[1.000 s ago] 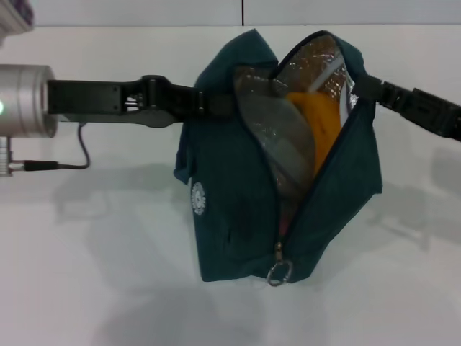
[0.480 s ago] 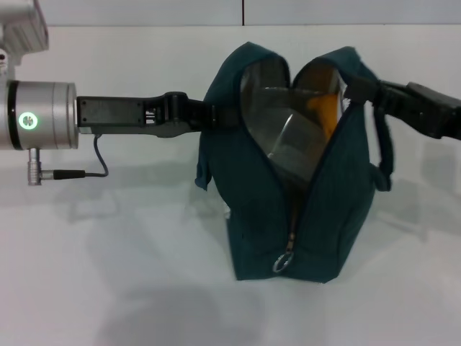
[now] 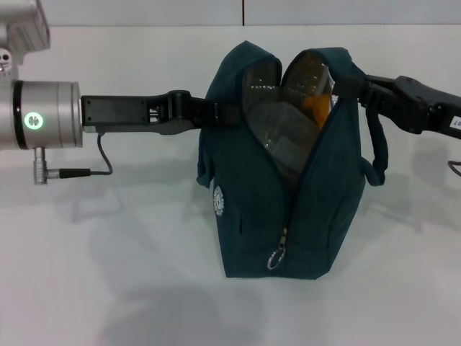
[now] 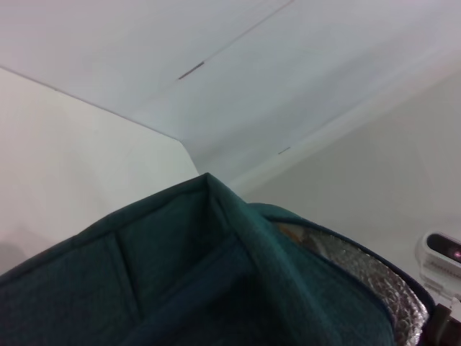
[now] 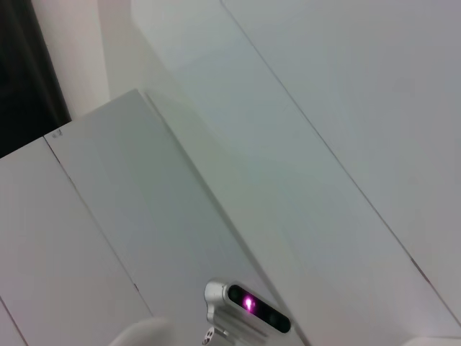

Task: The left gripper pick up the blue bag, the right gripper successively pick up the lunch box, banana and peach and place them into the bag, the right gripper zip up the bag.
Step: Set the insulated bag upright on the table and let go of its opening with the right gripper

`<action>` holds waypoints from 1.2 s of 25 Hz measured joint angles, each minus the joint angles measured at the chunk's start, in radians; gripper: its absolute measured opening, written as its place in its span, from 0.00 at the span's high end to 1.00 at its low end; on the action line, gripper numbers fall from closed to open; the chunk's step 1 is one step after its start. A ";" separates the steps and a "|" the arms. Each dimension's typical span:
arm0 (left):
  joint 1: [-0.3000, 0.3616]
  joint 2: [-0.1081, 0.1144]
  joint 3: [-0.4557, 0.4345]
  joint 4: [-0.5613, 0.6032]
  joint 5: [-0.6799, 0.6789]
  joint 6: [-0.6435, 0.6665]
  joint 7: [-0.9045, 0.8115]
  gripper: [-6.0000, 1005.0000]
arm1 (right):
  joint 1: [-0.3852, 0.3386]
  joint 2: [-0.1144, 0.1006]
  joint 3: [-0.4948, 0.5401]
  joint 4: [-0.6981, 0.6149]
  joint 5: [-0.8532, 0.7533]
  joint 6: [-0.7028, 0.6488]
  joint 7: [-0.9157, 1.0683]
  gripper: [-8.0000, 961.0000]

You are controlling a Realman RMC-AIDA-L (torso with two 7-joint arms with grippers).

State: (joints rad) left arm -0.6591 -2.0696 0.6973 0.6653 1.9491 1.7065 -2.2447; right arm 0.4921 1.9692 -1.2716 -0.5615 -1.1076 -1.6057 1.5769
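- Zipper hardware, a silver ring pull, is seen hanging low on the near end of the large dark teal-blue fabric lunch bag, just above the white surface on which the bag's base appears to rest.
- A small white round logo is shown on the bag's left side panel.
- The zipper is seen closed only over the lower part of the near end; above that the bag gapes open, and its silver foil lining is exposed.
- Inside the opening, the clear rectangular plastic lunch box is seen tilted against the lining, and the yellow-orange banana is glimpsed beside it towards the right wall.
- The pink peach cannot be made out in any view.
- The black two-fingered left gripper, on its black arm with a silver cylindrical wrist, is clamped on the upper left edge of the bag.
- The black right gripper is met at the bag's upper right rim by the loop handle; it is clenched on the rim.
- In the left wrist view the bag's teal fabric and a strip of lining are shown.
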 joint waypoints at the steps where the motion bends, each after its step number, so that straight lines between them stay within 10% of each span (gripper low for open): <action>1: 0.002 0.000 -0.001 -0.001 0.000 -0.002 0.000 0.95 | 0.000 0.001 0.000 0.000 0.000 0.000 -0.001 0.96; 12: 0.015 0.004 0.001 -0.014 -0.004 0.026 0.000 0.95 | -0.018 0.006 -0.004 0.017 0.000 0.000 -0.062 0.95; 30: 0.017 0.012 0.001 -0.061 -0.003 0.035 0.008 0.95 | -0.148 0.022 0.052 0.015 0.005 -0.136 -0.238 0.31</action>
State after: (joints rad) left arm -0.6423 -2.0571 0.6980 0.6044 1.9457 1.7420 -2.2365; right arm 0.3440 1.9908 -1.2201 -0.5460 -1.1028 -1.7419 1.3386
